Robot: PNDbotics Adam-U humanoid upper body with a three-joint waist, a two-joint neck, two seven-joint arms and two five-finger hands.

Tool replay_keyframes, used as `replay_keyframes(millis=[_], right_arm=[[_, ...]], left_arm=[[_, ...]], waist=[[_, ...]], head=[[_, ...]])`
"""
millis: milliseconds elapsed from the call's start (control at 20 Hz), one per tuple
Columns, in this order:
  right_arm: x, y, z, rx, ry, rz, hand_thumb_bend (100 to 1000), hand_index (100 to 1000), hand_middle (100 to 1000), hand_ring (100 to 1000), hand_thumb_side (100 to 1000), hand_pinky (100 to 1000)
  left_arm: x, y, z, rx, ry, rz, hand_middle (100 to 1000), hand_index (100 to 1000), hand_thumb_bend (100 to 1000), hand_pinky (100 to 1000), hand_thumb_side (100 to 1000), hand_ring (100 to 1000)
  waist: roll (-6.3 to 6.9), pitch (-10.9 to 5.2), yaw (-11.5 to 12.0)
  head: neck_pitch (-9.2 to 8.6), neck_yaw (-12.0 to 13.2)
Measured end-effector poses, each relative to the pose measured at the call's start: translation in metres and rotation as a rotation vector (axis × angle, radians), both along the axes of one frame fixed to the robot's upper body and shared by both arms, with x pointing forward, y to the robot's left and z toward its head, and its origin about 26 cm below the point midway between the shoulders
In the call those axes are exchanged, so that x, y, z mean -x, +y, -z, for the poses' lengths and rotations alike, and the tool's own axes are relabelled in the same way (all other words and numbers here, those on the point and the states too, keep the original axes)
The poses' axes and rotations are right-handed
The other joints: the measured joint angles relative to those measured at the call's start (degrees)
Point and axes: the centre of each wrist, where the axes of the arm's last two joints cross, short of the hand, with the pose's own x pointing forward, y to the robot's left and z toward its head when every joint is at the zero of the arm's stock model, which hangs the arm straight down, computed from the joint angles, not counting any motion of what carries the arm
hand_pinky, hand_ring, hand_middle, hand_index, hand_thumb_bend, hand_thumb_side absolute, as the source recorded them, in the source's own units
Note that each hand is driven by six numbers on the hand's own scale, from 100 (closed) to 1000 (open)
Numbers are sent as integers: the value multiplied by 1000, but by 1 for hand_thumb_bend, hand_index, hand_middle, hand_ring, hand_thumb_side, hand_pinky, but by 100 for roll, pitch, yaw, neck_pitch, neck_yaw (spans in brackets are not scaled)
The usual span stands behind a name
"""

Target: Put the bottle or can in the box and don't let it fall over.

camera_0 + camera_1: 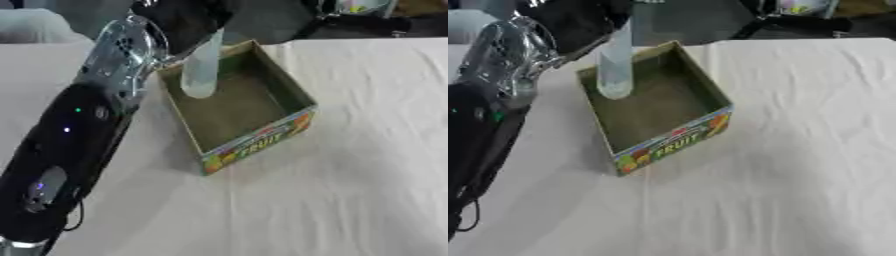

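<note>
A clear plastic bottle point(200, 70) hangs nearly upright over the left inner side of an open cardboard box point(290, 97) with FRUIT printed on its front. Its base is close to the left wall; whether it touches the floor of the box I cannot tell. My left hand point(185, 20) grips the bottle's top from the side, fingers curled round it, at the top of the left eye view. The black and silver left arm point(79, 130) runs up from the lower left. My right hand shows in neither view.
The box stands on a white cloth-covered table point(350, 190). Beyond the table's far edge are dark chair legs and cluttered items point(359, 20). A black cable point(74, 220) hangs by my left arm at the lower left.
</note>
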Motion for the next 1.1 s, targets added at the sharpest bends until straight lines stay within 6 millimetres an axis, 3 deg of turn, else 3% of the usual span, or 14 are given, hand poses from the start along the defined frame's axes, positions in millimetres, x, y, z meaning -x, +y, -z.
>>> replay_keyframes(millis=[500, 1100], right_arm=[[0, 1, 1, -5, 5, -5, 100, 973, 1000, 901, 741, 808], [1, 0, 4, -6, 12, 0, 100, 974, 1000, 902, 740, 809]], left_arm=[[-14, -6, 28, -29, 65, 9, 186, 887, 592, 169, 770, 107], [-26, 4, 72, -68, 184, -47, 159, 898, 595, 143, 760, 100]], waist=[[28, 34, -22], [34, 36, 104]], head=[[-9, 17], [-6, -83]])
